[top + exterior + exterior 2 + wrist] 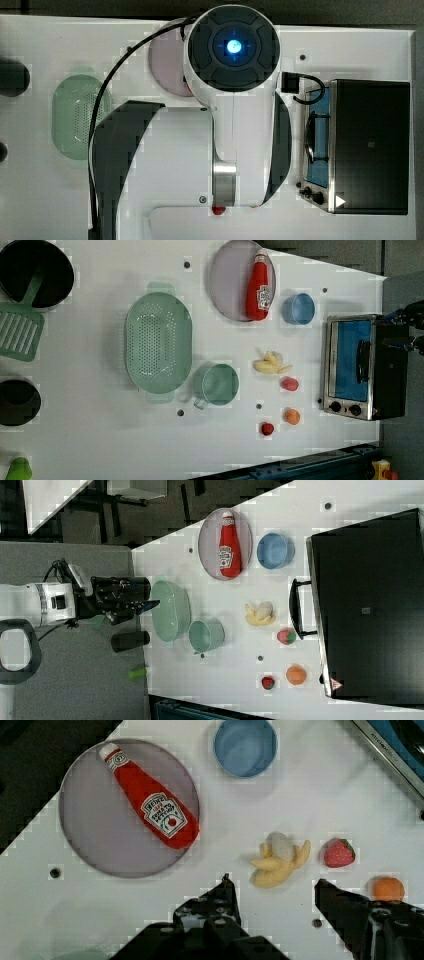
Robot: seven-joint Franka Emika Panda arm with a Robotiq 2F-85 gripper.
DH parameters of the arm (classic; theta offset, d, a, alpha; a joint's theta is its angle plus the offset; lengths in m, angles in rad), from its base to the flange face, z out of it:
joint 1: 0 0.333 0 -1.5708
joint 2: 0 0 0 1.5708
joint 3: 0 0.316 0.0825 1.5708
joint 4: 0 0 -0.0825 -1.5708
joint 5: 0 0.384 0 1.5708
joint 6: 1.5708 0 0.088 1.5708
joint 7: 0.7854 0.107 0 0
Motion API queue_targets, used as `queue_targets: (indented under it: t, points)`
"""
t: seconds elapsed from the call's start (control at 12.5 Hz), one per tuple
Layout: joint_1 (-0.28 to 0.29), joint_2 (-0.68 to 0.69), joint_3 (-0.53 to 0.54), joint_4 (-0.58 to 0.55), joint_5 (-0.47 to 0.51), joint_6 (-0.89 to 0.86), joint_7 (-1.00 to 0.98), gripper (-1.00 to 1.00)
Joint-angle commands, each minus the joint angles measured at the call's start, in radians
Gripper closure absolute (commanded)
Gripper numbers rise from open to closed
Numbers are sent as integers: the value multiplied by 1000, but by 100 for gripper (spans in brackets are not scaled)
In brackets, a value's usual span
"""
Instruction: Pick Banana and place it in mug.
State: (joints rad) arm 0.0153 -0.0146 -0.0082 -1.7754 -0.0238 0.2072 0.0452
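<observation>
1. In the wrist view you are seeing the pincer (272, 887) hanging above the table (300, 800) with its fingers (220, 905) spread wide, gripping nothing; the banana (278, 862) is lying on the table just beyond the gap between them.
2. The left view is giving you the layout: the banana (270, 363) is sitting between the mug (216, 384) and the oven (361, 366), well apart from both, with the strawberry (289, 384) just beside it.
3. The mug is standing upright, touching the colander (158, 342) in the left view; the right view is showing the same pair, mug (206, 634) against colander (171, 610).
4. The arm (232, 75) is covering the table's middle in the top view, so you are getting neither banana nor mug there, though the plate (167, 62) is peeking out beside it.
5. The right view is showing the arm (40, 605) reaching in from the right view's left.
6. The ketchup bottle (150, 810) is lying on the plate (95, 845), and the blue cup (245, 746) is standing near it.
</observation>
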Motion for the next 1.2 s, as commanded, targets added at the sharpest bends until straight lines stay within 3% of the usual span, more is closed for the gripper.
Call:
queue_targets:
  t: [0.08,0.24,0.64,1.2]
  points:
    - [-28,-291,-67,-133,6,-185,-71,-54]
    - [-27,-280,-66,-153,6,-183,-71,-100]
    - [-23,-200,-53,-296,6,-50,-81,-100]
    - [-21,-15,-30,-590,6,475,-122,-100]
